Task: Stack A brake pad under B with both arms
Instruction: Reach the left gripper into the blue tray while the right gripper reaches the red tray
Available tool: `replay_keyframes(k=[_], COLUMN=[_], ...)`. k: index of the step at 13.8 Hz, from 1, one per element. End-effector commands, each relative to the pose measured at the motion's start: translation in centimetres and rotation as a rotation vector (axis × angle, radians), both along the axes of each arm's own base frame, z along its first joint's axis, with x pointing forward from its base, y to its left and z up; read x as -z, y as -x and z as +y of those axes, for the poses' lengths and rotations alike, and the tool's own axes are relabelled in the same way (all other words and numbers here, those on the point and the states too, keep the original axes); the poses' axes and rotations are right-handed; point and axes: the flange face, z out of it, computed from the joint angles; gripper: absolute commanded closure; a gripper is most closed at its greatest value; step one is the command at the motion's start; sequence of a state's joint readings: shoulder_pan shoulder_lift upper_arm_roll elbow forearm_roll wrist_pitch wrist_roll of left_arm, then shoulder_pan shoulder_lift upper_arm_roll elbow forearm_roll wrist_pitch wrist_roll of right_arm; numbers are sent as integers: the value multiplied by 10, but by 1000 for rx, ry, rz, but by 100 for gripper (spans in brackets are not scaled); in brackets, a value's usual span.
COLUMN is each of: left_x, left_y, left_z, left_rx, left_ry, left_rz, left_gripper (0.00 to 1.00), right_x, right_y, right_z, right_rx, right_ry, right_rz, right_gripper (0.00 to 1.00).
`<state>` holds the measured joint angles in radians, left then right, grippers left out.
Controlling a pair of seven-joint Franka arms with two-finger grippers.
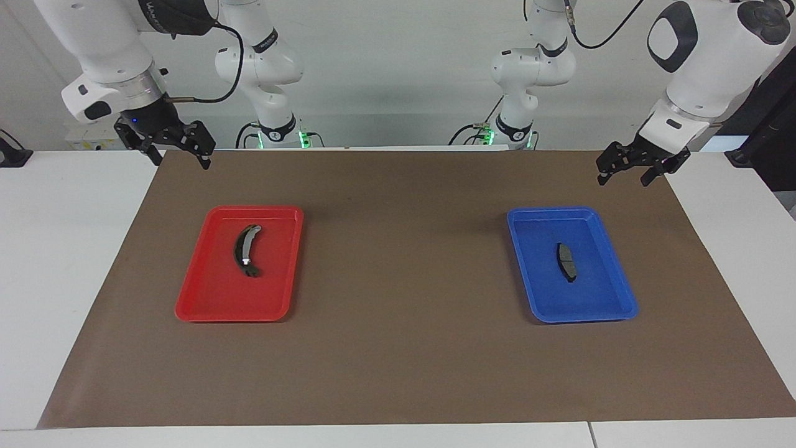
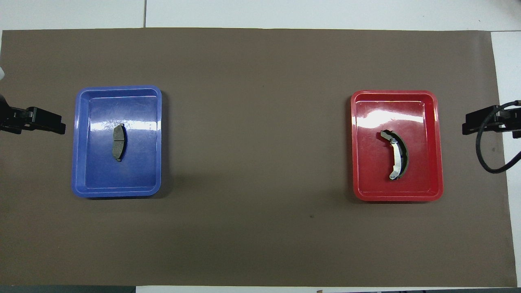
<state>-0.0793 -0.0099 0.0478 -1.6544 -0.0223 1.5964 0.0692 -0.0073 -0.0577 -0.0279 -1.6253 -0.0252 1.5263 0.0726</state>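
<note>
The A brake pad (image 1: 566, 261), a short flat dark-grey pad, lies in the blue tray (image 1: 597, 289) toward the left arm's end; it also shows in the overhead view (image 2: 119, 142) in that tray (image 2: 136, 175). B (image 1: 247, 250), a long crescent with a silver strip, lies in the red tray (image 1: 227, 292) toward the right arm's end; overhead B (image 2: 397, 154) lies in the red tray (image 2: 423, 171). My left gripper (image 1: 622, 181) hangs open and empty over the mat's edge beside the blue tray (image 2: 55, 127). My right gripper (image 1: 180, 162) hangs open and empty over the mat's edge beside the red tray.
A brown mat (image 1: 404, 280) covers the white table. The two trays stand far apart, with bare mat between them. A black cable (image 2: 486, 154) loops from the right arm over the mat's edge.
</note>
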Motion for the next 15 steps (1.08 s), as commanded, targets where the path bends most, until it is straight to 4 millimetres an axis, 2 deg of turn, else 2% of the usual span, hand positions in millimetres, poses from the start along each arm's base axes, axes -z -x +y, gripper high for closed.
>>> replay_keyframes(k=[1, 5, 7, 10, 11, 13, 15], left_x=[-3, 9, 31, 59, 71, 109, 142], left_y=[3, 4, 10, 6, 3, -3, -16], left_z=[0, -2, -1, -4, -4, -4, -8], left_rx=[-5, -8, -12, -12, -13, -20, -19], left_ry=[14, 17, 19, 19, 18, 16, 13], left_rz=[-17, -58, -93, -113, -122, -142, -153], left_gripper=[2, 2, 3, 6, 7, 11, 14], right_x=[-1, 0, 0, 0, 0, 2, 12], right_y=[1, 2, 2, 2, 2, 2, 1], right_z=[-3, -3, -3, -3, -3, -3, -2], right_rx=[15, 15, 15, 13, 12, 12, 1], right_ry=[-2, -2, -2, -2, -2, -4, -6], right_rz=[-3, -2, -2, -2, -2, 1, -40], right_gripper=[0, 0, 0, 0, 0, 0, 0])
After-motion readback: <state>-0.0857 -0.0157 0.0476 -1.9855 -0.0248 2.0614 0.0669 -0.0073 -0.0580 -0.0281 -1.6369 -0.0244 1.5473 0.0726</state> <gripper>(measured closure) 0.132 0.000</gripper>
